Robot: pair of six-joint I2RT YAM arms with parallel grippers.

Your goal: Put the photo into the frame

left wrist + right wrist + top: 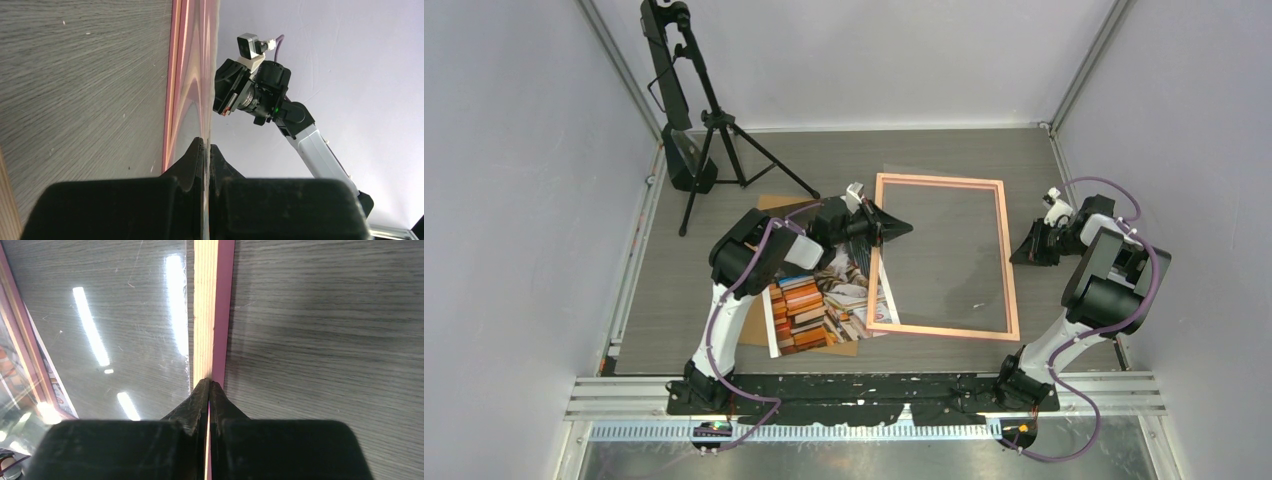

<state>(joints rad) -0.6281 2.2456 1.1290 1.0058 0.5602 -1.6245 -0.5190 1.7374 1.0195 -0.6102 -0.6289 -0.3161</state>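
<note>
The salmon-pink frame (939, 330) lies flat right of the middle of the table. The cat-and-books photo (814, 305) lies face up to its left, its right edge running under the frame's left rail into the opening and its top hidden under my left arm. My left gripper (902, 228) is over the frame's upper left rail. In the left wrist view its jaws (206, 145) are shut on the edge of a thin clear sheet (200, 75) beside the rail (175, 75). My right gripper (1020, 254) is shut and holds nothing, its tips (209, 382) at the frame's right rail (212, 315).
A brown backing board (750, 322) lies under the photo. A black tripod stand (709, 130) is at the back left. The clear sheet (125, 315) covers the frame's opening and reflects the lights. Grey walls close in the table on three sides.
</note>
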